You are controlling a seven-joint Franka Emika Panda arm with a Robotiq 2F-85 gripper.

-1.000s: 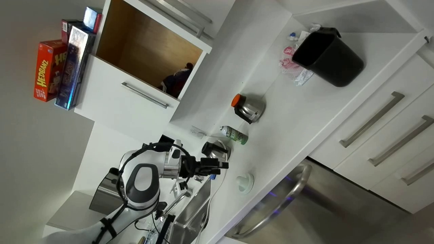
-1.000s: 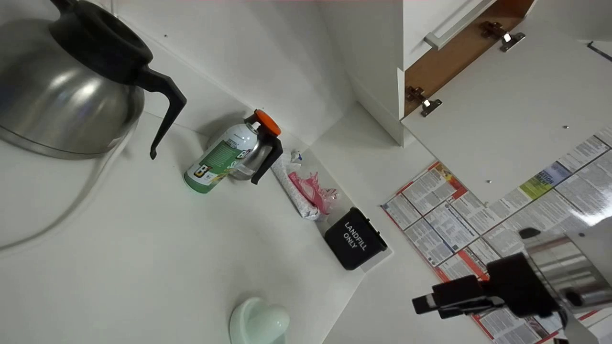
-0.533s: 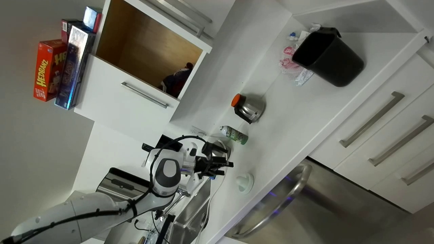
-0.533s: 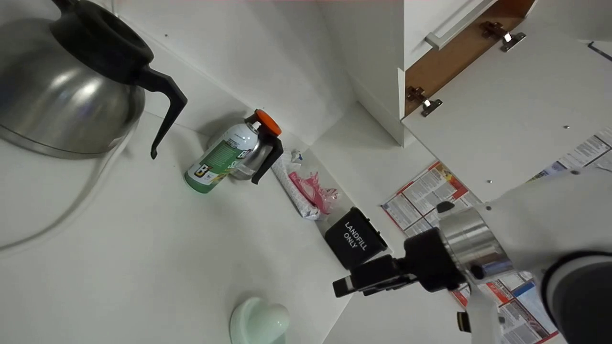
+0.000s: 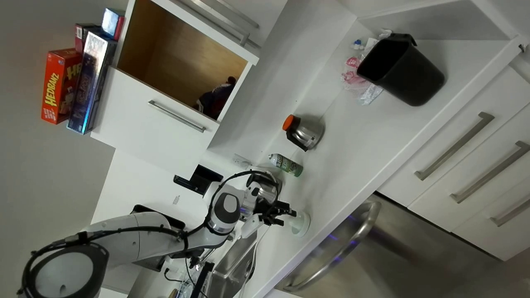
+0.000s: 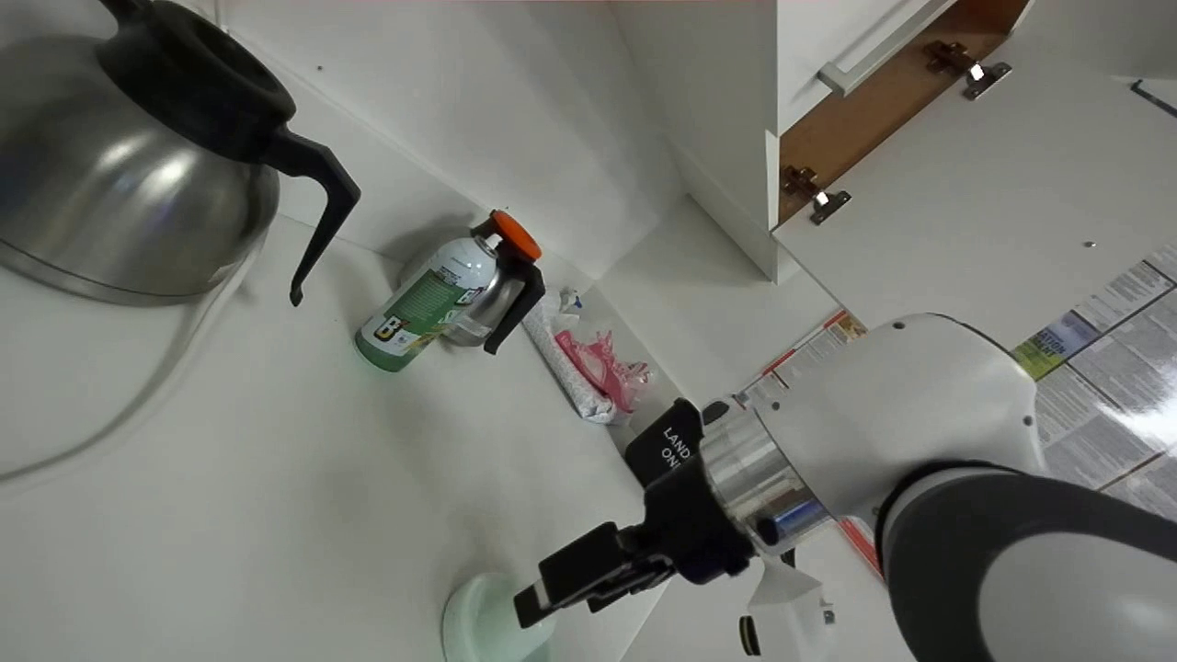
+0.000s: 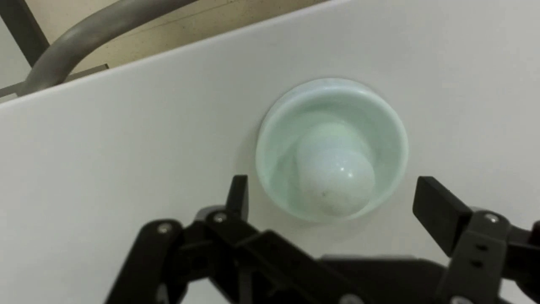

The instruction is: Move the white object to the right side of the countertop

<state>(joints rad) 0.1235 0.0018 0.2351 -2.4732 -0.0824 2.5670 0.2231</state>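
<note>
White object (image 7: 333, 156) stands on the countertop (image 7: 147, 147); in the wrist view we see the gripper (image 7: 332, 188) with its fingers (image 7: 238, 196) apart, at the object's 8 and 4 o'clock. In an exterior view we read HEDBANZ on a red box (image 5: 61, 87) between 9 and 10 o'clock; in an exterior view, LAND over ON at 5 o'clock on a bin (image 6: 660, 452), cut off by the arm (image 6: 883, 414).

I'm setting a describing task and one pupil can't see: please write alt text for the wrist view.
A round, pale greenish-white object, domed inside a raised rim, sits on a white countertop. Open black jaws reach up from the bottom edge, either side of it, not touching. A curved grey bar shows at upper left, beyond the countertop.
</note>
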